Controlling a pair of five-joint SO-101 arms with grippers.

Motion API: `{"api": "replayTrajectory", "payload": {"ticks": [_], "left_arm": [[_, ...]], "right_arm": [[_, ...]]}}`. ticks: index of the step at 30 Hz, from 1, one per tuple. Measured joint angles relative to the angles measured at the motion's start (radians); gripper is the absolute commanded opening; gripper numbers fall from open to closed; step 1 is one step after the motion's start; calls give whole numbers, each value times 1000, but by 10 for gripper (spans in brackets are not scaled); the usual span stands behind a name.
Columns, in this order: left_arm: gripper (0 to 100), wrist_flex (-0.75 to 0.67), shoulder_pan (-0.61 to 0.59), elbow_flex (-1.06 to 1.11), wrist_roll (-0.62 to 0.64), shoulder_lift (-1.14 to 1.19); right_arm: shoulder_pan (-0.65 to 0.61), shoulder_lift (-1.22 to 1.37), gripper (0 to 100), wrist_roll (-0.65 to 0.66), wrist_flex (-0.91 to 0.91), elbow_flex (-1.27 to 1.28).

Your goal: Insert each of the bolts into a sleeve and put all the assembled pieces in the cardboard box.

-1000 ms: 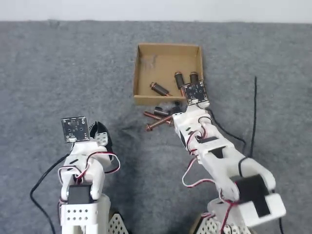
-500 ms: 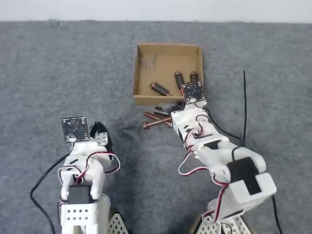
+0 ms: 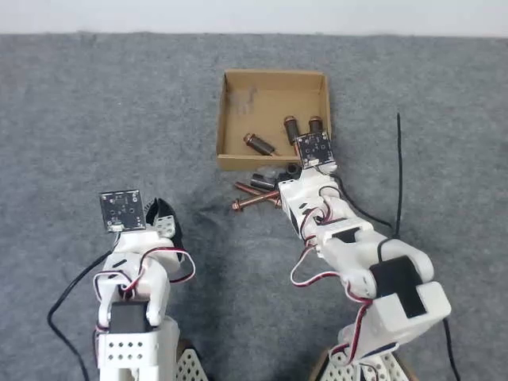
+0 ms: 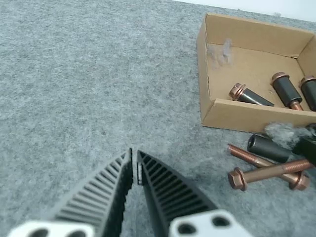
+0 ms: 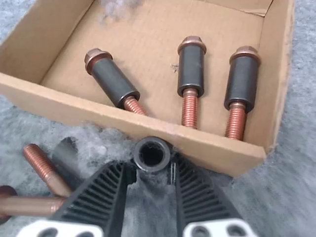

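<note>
Soft, even light is lying over the whole scene, with hardly any glare.

From above, the grey mat [image 3: 95, 103] is taking the light evenly from edge to edge, and the arms are throwing only faint, diffuse shadows. The cardboard box [image 3: 274, 76] is shading its own floor lightly along the near wall. In the left wrist view the loose bolt [image 4: 269, 173] is carrying a mild coppery sheen. In the right wrist view the assembled bolts [image 5: 191, 74] are catching small glints on their heads, while the bore of the sleeve [image 5: 152, 154] clamped in the right gripper [image 5: 152, 167] is sitting in deep shadow.
</note>
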Motion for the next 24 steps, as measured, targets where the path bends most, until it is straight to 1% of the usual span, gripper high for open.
{"api": "replayTrajectory", "payload": {"ticks": [4,7,16,21,24], "left_arm": [[11,0,2,0,0,0],[11,0,2,0,0,0],[11,0,2,0,0,0],[11,0,0,0,0,0],[11,0,0,0,0,0]], "right_arm": [[3,-104,27,0,9,63],[2,-198,27,0,104,81],[2,-488,27,0,640,52],[2,-532,32,0,922,-2],[2,-534,32,0,1053,-11]]}}
